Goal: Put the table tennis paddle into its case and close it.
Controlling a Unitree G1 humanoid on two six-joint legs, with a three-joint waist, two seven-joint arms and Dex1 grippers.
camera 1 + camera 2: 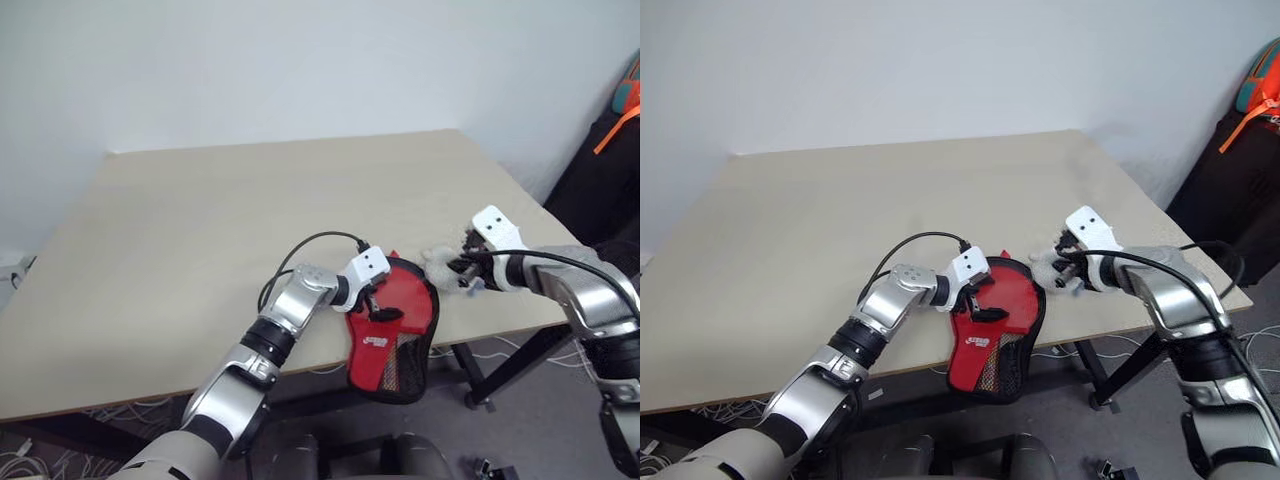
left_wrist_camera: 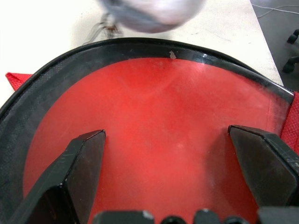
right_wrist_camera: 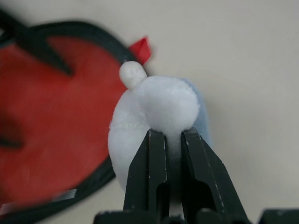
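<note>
While your left gripper (image 1: 384,306) hovers with its jaws spread wide over the case (image 1: 412,305), the job looks only partly done. The red pouch lies at the near edge of the table (image 1: 200,250), its black mesh end hanging off the edge toward you. No light-wood handle shows anywhere, so you cannot tell from here whether the table tennis paddle is already inside; I judge it probably is, since nothing paddle-shaped lies loose on the tabletop. Just right of the case, a white plush toy (image 1: 438,262) is pinched in your right gripper (image 1: 458,268), whose fingers are clamped tight on its fluffy body; it seems lifted off the table, though that is hard to tell. That toy seems to hang from the case's zip, so I take it you are pulling the zip shut by it. What seems left: confirm the paddle is in, and keep pulling the toy along the case's rim to run the zip shut. The head views give you the layout of both arms and the overhang at the edge. The left wrist view adds what they cannot: a round red face under a glossy clear layer, ringed in black trim, between the two spread fingers. The right wrist view shows the grip on the toy and a bluish patch on its far side.
</note>
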